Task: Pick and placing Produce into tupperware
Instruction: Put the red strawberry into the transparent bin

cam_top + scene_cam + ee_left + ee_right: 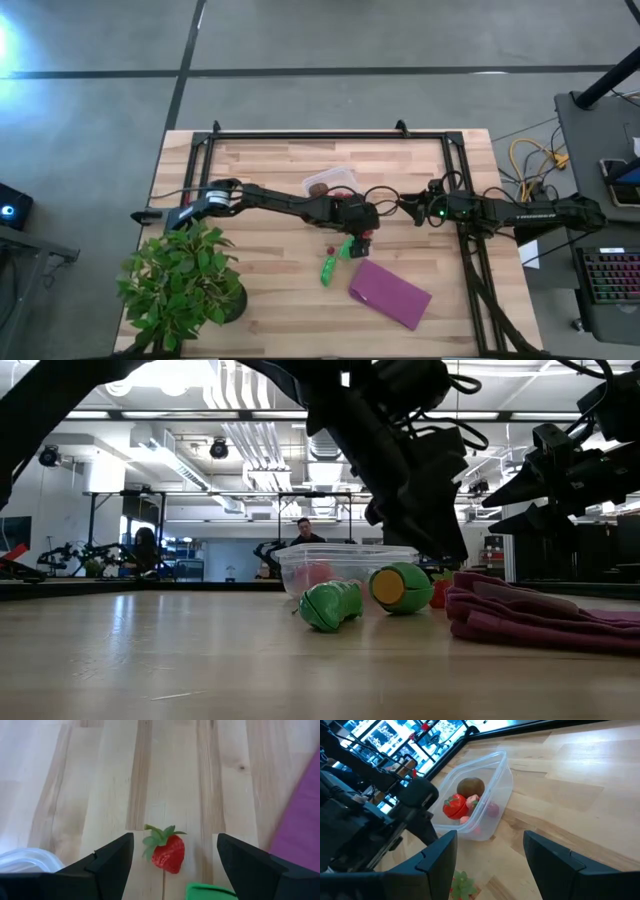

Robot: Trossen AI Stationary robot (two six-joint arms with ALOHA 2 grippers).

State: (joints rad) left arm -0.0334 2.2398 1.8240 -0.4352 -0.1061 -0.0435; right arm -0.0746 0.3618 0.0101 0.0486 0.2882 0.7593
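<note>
The clear tupperware (330, 182) (479, 785) stands on the table and holds a brown ball (470, 786), a red ball (455, 805) and small pink pieces. A toy strawberry (168, 853) (330, 250) lies on the wood beside two green pods (327, 270) (347, 247) (331, 605) (400, 587). My left gripper (175, 840) (358, 232) is open and hovers above the strawberry, with one finger on either side of it. My right gripper (491, 837) (408, 207) is open and held in the air to the right of the tupperware.
A purple cloth (390, 293) (540, 615) lies folded near the table's front right, close to the pods. A leafy potted plant (185, 280) stands at the front left corner. A black frame (330, 135) runs along the far edge and both sides.
</note>
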